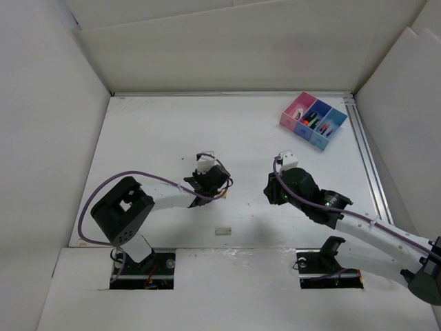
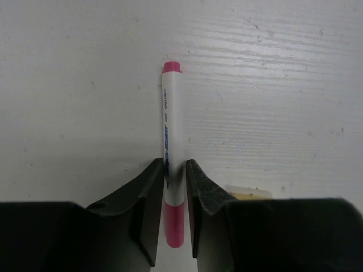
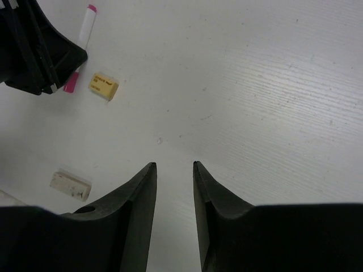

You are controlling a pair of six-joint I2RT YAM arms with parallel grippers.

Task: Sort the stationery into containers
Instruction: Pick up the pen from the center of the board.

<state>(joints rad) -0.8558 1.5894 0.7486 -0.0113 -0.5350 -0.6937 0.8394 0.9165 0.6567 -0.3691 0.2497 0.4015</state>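
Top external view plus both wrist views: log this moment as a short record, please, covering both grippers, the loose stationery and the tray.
left gripper: shut on pink-capped marker, low at the table
right gripper: open, nothing between the fingers
loose items: yellow eraser beside the marker; beige eraser nearer the arms' bases
tray: far right of the table, pens or markers inside

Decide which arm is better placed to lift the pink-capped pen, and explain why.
Left. The left claw is closed on the pink-capped pen; the right claw hangs open and empty over the table, away from the pen.
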